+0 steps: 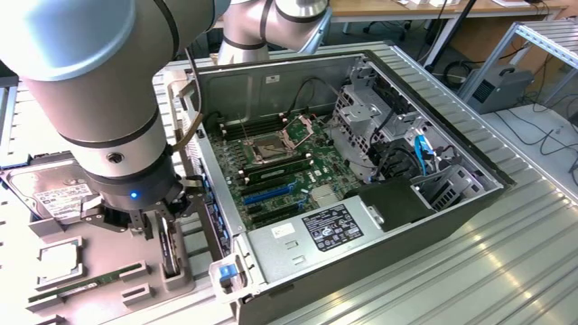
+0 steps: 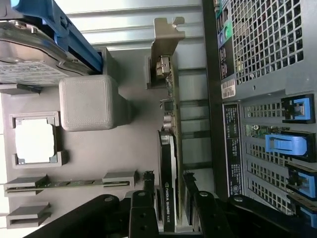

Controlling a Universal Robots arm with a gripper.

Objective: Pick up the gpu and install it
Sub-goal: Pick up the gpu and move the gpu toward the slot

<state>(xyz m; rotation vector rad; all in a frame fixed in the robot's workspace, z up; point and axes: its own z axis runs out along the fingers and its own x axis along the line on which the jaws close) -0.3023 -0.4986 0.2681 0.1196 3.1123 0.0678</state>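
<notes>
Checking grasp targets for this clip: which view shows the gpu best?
Wrist view: the gpu stands on edge, bracket and label visible, between the open jaws. The exterior view shows its dark edge below the gripper.

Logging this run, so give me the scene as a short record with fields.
gripper: open, fingers either side of the gpu
gpu: standing on edge in the gray fixture tray, not yet lifted
also on tray: hard drive, RAM stick
computer case: side open, motherboard exposed, at the exterior view's right of the tray
</notes>
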